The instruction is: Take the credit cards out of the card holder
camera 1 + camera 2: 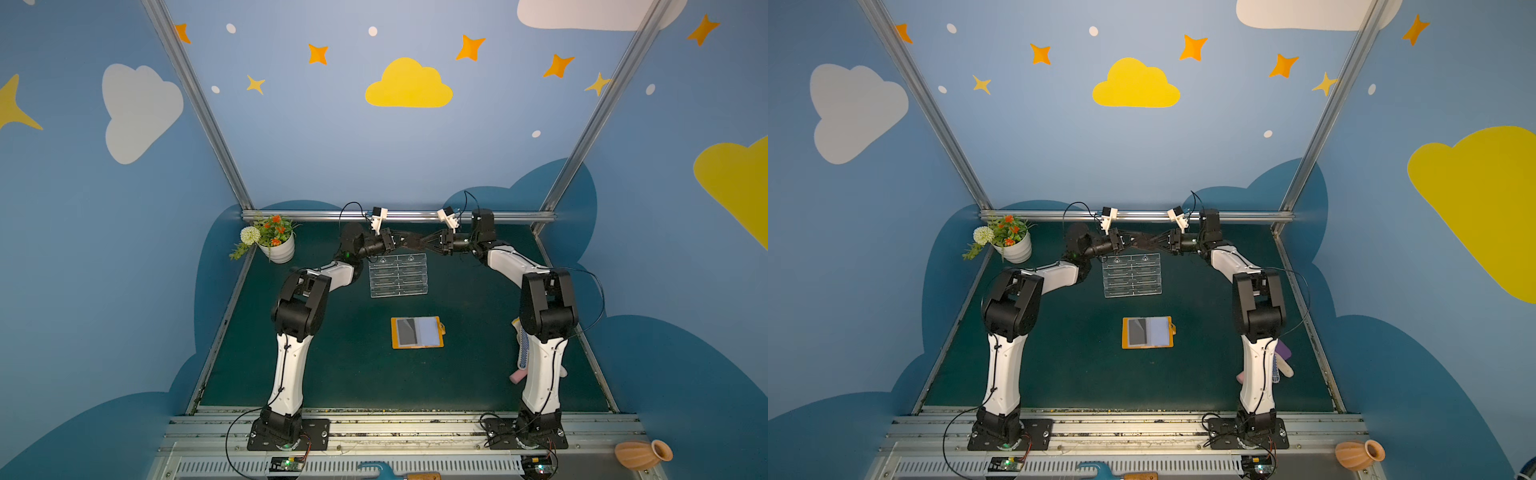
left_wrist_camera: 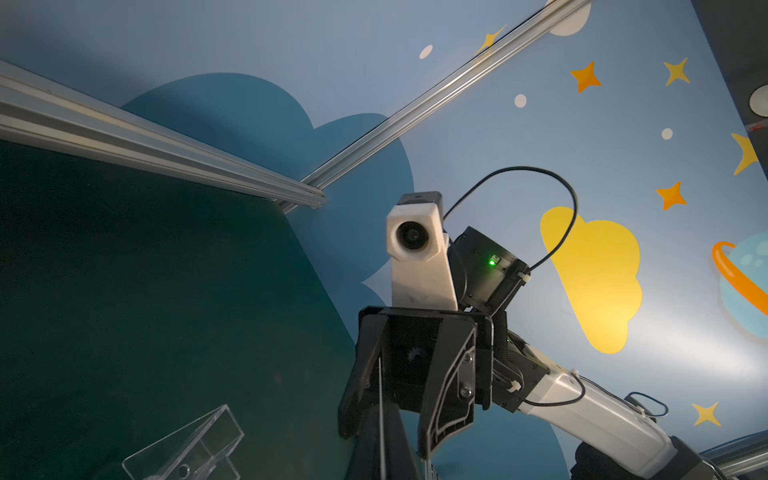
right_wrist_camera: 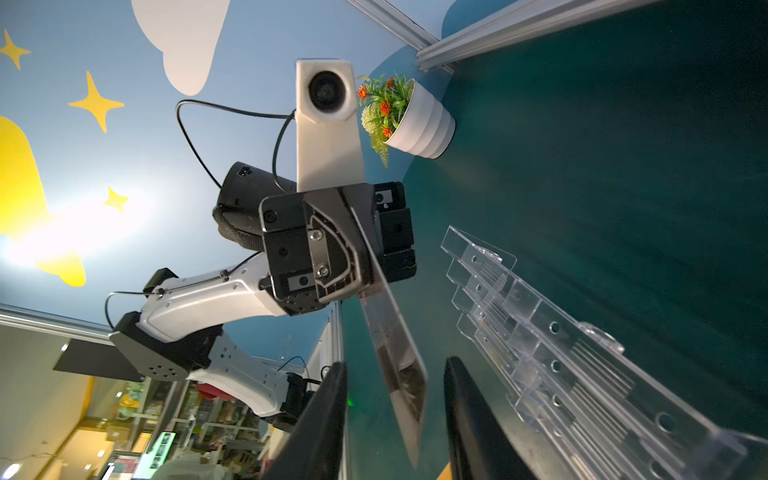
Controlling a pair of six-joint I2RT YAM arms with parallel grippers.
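table mat (image 1: 332, 374) is seen matt, felt-like | stand (image 1: 398, 276), upper centre, is seen as clear glossy plastic | card holder (image 1: 393, 334): orange cover, shiny clear sleeves | credit card (image 3: 399, 353): glossy, mirror-smooth | rail (image 1: 399, 215): brushed metal

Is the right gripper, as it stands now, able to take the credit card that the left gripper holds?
Probably yes. The credit card sticks out of the shut left gripper and lies between the open jaws of the right gripper, with nothing in between. The clear stand is beside them, apart.
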